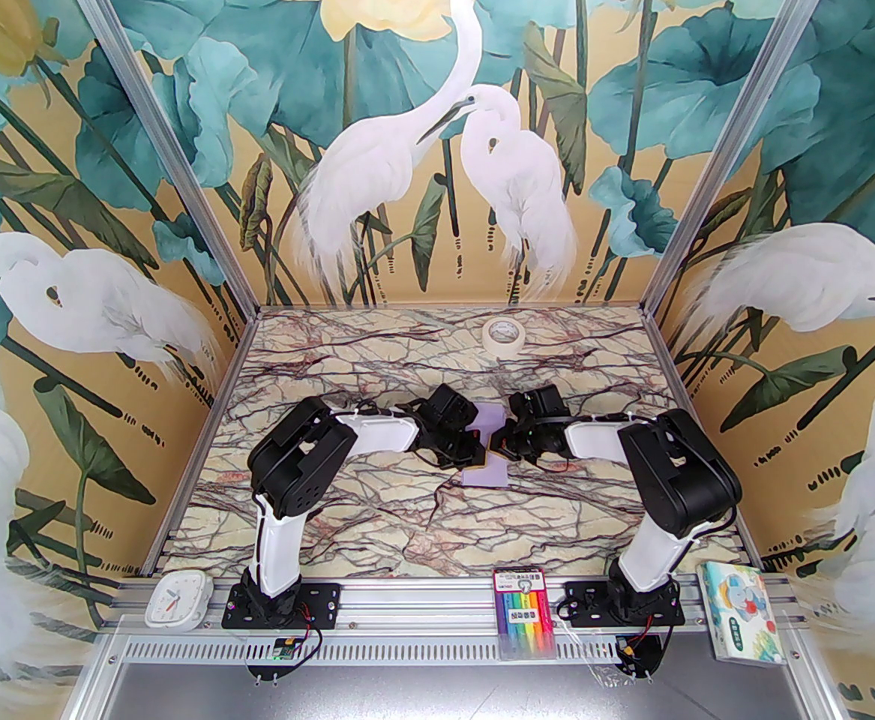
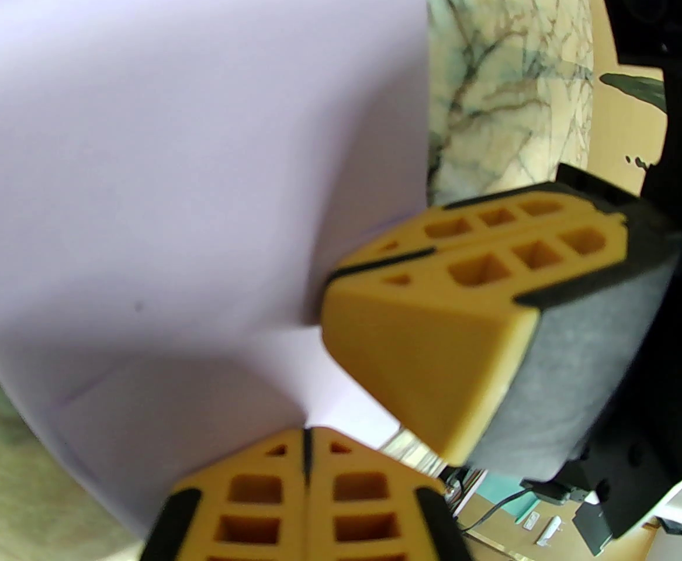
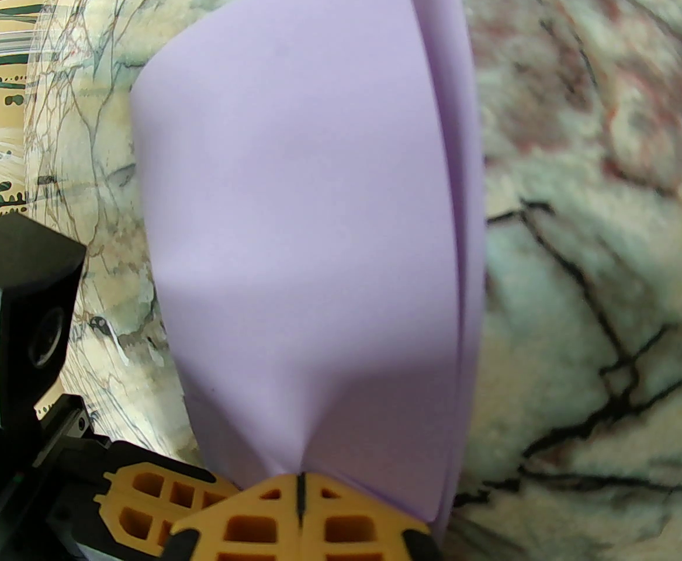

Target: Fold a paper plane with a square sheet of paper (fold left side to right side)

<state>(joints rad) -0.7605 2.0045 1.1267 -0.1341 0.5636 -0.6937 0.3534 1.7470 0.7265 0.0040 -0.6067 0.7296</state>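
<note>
The lavender sheet of paper (image 1: 486, 473) lies in the middle of the counter (image 1: 377, 507). It is doubled over into a narrow strip whose long axis runs from the near side to the far side, squarely between the two wrists. The left arm (image 1: 377, 428) comes at it from the left and the right arm (image 1: 602, 432) from the right, both about equally near. Their jaws meet almost tip to tip over the strip's middle.

From the right wrist, the paper stretches straight away from the jaws. The top layer bows upward, and its free edge sits just short of the lower layer's edge. The fold looks loose rather than pressed flat, with the two layers slightly out of line. I judge the coming move depends on lining up those edges and flattening the crease.

The left jaws are closed, their fingertips (image 2: 329, 459) pinched together with the paper running into the seam. The right jaws are closed too, and the sheet puckers where it meets their fingertips (image 3: 370, 512). The close blur may hide it, but I cannot tell whether each pair pinches both layers or just the top one.
</note>
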